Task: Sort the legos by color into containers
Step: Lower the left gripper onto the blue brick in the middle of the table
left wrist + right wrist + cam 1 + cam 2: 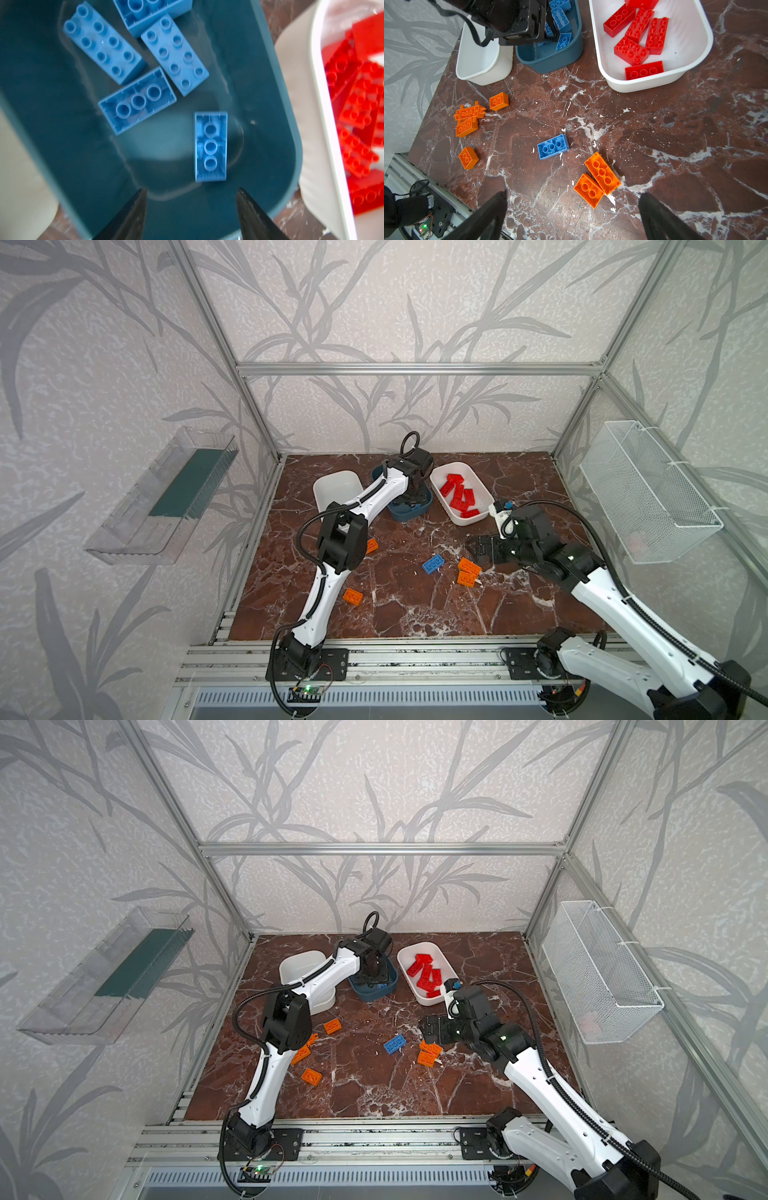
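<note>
**kit_mod:** What's the sketchy bit from here?

**me:** Getting out. My left gripper [191, 190] hangs inside the teal tub [276, 116], jaws parted, nothing between them. If I pull back low, a finger probably catches the near wall and shoves it into the left white tub [477, 62]. Sending the right arm over there now likely bumps the left arm too.

**kit_mod:** And the bricks?

**me:** One sorted blue brick [210, 146] lies upside down in that tub, just ahead of the left gripper. The loose blue brick [552, 146] sits on the table, left of my right gripper [574, 193], which is wide open and empty beside two touching orange bricks [602, 172].
</note>
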Available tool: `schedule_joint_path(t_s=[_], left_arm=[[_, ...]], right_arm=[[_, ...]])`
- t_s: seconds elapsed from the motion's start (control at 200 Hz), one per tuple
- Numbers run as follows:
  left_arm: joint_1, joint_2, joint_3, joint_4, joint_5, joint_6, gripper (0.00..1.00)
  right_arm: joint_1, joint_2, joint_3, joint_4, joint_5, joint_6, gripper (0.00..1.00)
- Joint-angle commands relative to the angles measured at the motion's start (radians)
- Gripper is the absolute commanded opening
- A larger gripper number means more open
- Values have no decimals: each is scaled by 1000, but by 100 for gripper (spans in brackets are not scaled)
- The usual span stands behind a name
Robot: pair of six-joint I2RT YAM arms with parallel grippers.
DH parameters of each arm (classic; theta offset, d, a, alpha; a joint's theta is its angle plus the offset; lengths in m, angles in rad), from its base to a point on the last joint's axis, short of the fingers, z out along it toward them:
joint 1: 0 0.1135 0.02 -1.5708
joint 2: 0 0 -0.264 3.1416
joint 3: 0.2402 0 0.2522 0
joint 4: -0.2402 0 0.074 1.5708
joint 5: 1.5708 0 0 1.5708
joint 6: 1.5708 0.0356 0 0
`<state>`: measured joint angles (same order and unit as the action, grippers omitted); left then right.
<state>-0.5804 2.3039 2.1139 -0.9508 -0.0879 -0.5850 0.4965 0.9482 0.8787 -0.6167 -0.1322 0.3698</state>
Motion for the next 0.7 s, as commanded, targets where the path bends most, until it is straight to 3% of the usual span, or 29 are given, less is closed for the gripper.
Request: schedule_joint_path(t_s=[0.0,0.18,0.34,0.495,0.7], left_arm=[[-66,-144,-102,32,-61,38,68],[-166,-310,-390,166,-29,55,68],[-233,-372,-581,261,32,90,68],[-272,-368,-678,343,99,148,74],[-285,-344,-708,372,156,175,74]], right_arm=[[-3,-62,-15,-66,-3,10,99],[-3,-179,-40,-154,6,25,99],[-2,-281,-75,-219,5,63,99],[-1,-349,-99,-252,-11,104,99],[-2,-388,-88,-293,7,128,99]])
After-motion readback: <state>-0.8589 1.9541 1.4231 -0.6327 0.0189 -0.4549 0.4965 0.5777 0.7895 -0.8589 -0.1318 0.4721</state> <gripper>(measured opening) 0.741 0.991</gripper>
